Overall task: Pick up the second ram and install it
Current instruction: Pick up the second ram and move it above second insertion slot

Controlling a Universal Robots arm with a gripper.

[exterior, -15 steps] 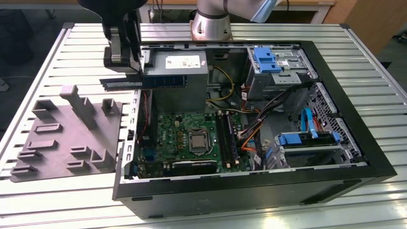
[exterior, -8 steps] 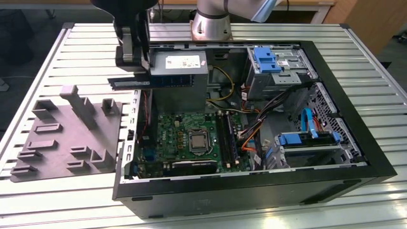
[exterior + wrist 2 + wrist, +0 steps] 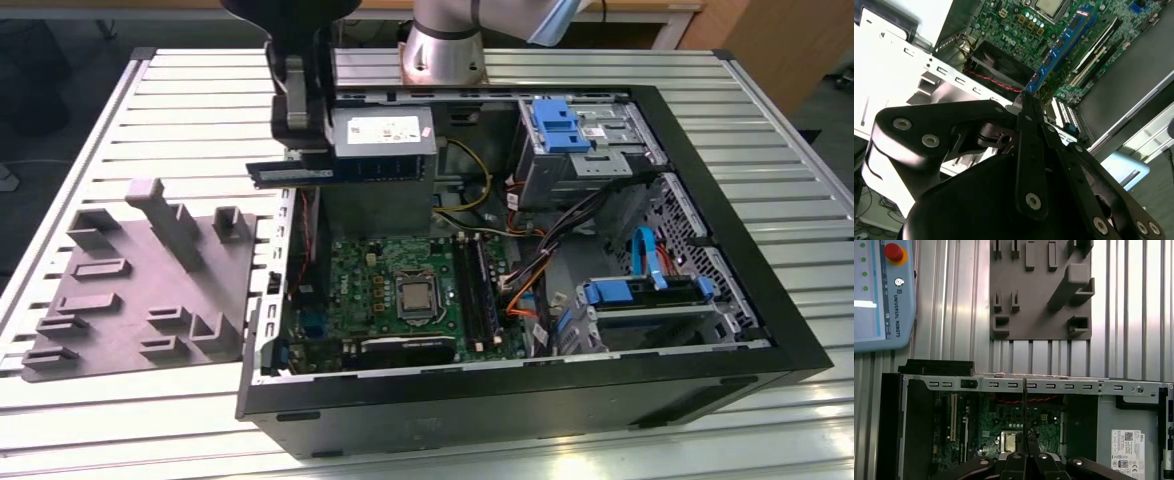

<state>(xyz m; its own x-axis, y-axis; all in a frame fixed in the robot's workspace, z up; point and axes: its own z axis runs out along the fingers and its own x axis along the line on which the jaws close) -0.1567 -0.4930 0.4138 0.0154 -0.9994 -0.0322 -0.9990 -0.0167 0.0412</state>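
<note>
The black hand (image 3: 1026,102) sits closest in the second wrist view, its fingers clenched near the middle of the second ram (image 3: 1059,47). The slim blue board juts out from the fingertips over the green motherboard (image 3: 1019,30). Going from the exterior view's left, a grey moulded holder (image 3: 134,290) lies on the slatted metal bench (image 3: 120,430), and just beside it stands the open computer case (image 3: 534,400). The hand (image 3: 304,155) hangs over the far part of the case, toward that view's left. It holds the second ram (image 3: 360,170) level in the air, next to the power supply (image 3: 380,130) and apart from the board below. Further right lie the processor socket (image 3: 416,297), then the long dark memory slots (image 3: 475,290), then the blue drive-bay clips (image 3: 621,292). Judging from this, the pick-up is done and the carry toward the slots is in hand. Seating the stick would call for lining its long edge up with a free slot, keeping it square and pressing straight down.
</note>
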